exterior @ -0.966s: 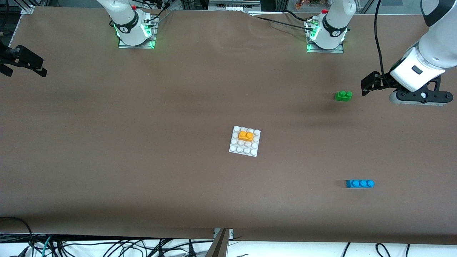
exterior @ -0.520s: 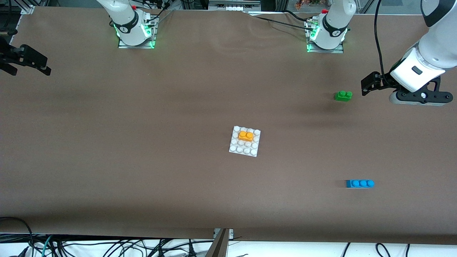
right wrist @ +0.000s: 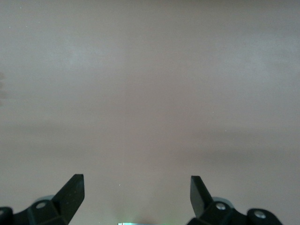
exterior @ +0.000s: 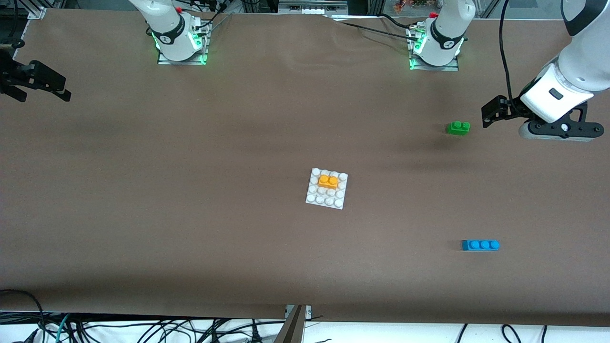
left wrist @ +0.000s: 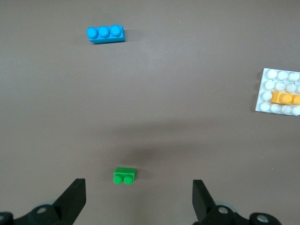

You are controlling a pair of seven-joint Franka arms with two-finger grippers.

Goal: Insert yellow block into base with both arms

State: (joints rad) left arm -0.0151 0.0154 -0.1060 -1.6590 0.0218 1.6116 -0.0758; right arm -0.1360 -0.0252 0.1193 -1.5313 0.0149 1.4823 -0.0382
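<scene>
The yellow block sits pressed onto the white base in the middle of the table, in the second stud row from the robots' side. Both show in the left wrist view: the block on the base. My left gripper is open and empty, up in the air at the left arm's end of the table, beside the green brick. My right gripper is open and empty, over bare table at the right arm's end; its wrist view shows only tablecloth.
A green two-stud brick lies toward the left arm's end, also in the left wrist view. A blue three-stud brick lies nearer the front camera, also in the left wrist view. The arm bases stand along the table's edge.
My right gripper has moved a little toward the table's middle from the edge of the view. The left arm, the block and the base have not moved.
</scene>
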